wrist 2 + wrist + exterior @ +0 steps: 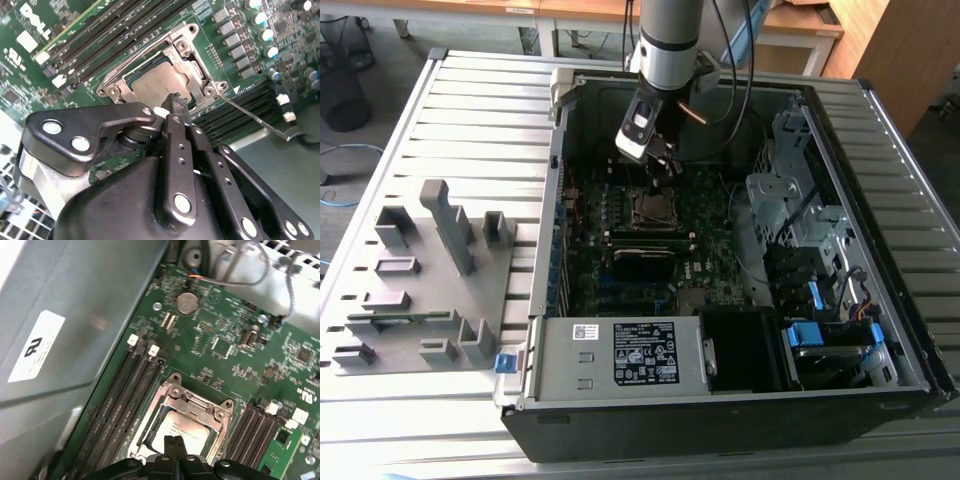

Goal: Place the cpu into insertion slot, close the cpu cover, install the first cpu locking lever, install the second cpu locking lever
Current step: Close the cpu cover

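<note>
we see an open black computer case [720, 432] holding a green motherboard [225, 370]. the arm's black gripper [175, 101], fingers pressed together on nothing, sits right above the small square dark insertion slot [653, 208]. there, the thin silver windowed cpu cover [186, 47] lies flat around the dull grey cpu [155, 82]. a thin silver wire lever [255, 117] juts out beside it.

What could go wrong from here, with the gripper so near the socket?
The shut gripper tip sits right at the cpu, by the cpu cover edge; a slip could scrape the chip or catch the frame. The locking lever sticks out sideways, so the gripper might bend it.
</note>
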`<state>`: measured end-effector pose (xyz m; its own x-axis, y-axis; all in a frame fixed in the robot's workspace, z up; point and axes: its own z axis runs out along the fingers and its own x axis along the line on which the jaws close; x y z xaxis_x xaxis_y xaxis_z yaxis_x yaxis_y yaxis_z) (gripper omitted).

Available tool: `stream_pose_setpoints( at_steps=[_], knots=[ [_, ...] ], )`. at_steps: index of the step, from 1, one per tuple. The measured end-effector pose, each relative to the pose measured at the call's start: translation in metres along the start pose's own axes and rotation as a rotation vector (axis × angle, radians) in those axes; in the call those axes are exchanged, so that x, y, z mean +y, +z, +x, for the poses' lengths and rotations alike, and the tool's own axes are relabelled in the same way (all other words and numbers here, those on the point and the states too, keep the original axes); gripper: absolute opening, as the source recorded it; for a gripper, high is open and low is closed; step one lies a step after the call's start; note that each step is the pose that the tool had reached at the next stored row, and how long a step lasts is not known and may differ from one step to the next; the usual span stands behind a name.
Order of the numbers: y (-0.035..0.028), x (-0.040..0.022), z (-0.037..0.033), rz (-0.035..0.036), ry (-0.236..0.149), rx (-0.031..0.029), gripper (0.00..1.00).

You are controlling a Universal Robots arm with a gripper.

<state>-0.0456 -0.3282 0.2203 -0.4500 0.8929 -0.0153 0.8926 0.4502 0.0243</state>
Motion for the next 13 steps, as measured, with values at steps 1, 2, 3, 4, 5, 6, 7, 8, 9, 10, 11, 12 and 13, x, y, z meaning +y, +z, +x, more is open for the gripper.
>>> stream_pose_setpoints(
  at_steps=[1, 2, 3, 4, 5, 6, 7, 8, 9, 10, 11, 12, 13],
  knots=[
    [0.0000, 0.0000, 0.0000, -0.0001, -0.012, 0.0002, 0.10],
    [0.0000, 0.0000, 0.0000, -0.0001, -0.013, 0.0002, 0.10],
    [0.0000, 0.0000, 0.0000, -0.0002, -0.013, 0.0004, 0.10],
    [0.0000, 0.0000, 0.0000, -0.0002, -0.013, 0.0003, 0.10],
    [0.0000, 0.0000, 0.0000, -0.0002, -0.013, 0.0003, 0.10],
    [0.0000, 0.0000, 0.0000, -0.0002, -0.014, 0.0003, 0.10],
    [0.0000, 0.0000, 0.0000, -0.0003, -0.014, 0.0004, 0.10],
    [0.0000, 0.0000, 0.0000, -0.0003, -0.021, 0.0005, 0.10],
    [0.0001, 0.0000, 0.0000, -0.0006, -0.036, 0.0009, 0.10],
    [0.0001, 0.0000, 0.0000, -0.0009, -0.055, 0.0014, 0.10],
    [0.0002, 0.0000, 0.0000, -0.0012, -0.073, 0.0018, 0.10],
    [0.0002, 0.0000, 0.0000, -0.0014, -0.091, 0.0023, 0.10],
    [0.0003, 0.0000, 0.0000, -0.0017, -0.109, 0.0027, 0.10]
  ],
)
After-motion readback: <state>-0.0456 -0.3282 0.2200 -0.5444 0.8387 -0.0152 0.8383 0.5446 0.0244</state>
